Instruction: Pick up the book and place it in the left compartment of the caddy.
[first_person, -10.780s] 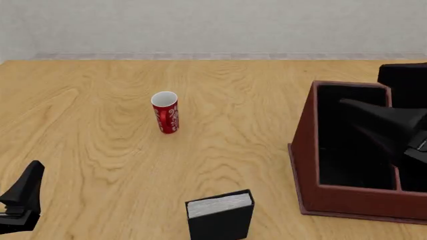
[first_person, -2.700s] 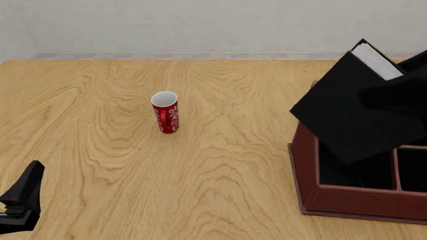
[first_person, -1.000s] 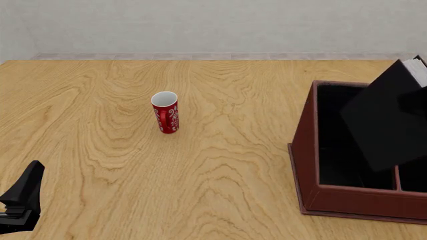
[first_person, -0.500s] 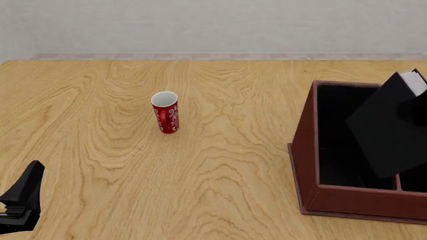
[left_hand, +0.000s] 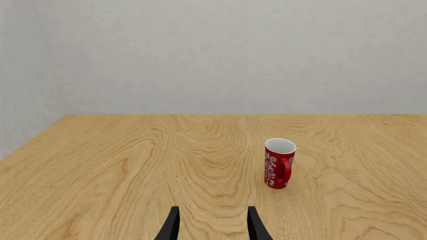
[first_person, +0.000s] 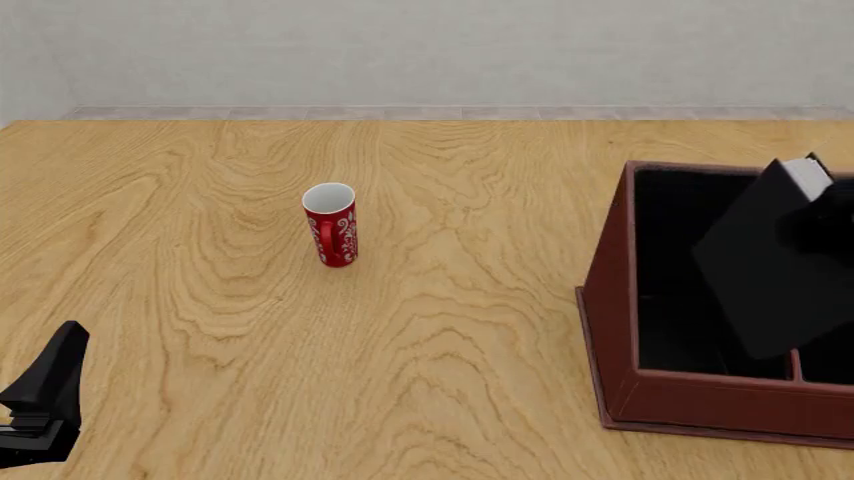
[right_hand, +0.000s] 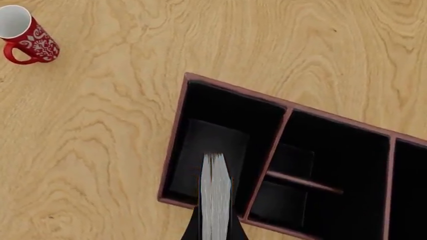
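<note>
The black book (first_person: 767, 265) hangs tilted over the caddy (first_person: 611, 300), with its lower part down inside the left compartment (first_person: 678, 275) and its white page edge (first_person: 805, 172) uppermost. My right gripper (right_hand: 215, 233) is shut on the book (right_hand: 215, 197). In the right wrist view the page edge points down into the left compartment (right_hand: 223, 135) of the caddy (right_hand: 173, 137). In the front view the gripper's black shape merges with the book at the right edge. My left gripper (left_hand: 212, 227) is open and empty, low at the near left (first_person: 47, 385).
A red mug (first_person: 331, 224) with a white pattern stands upright mid-table, left of the caddy; it also shows in the left wrist view (left_hand: 279, 163) and the right wrist view (right_hand: 25, 34). The caddy's smaller divided sections (right_hand: 337, 165) lie to the right of the left compartment.
The book has sunk a little lower into the left compartment with my right gripper. The left arm and the mug have not moved.
</note>
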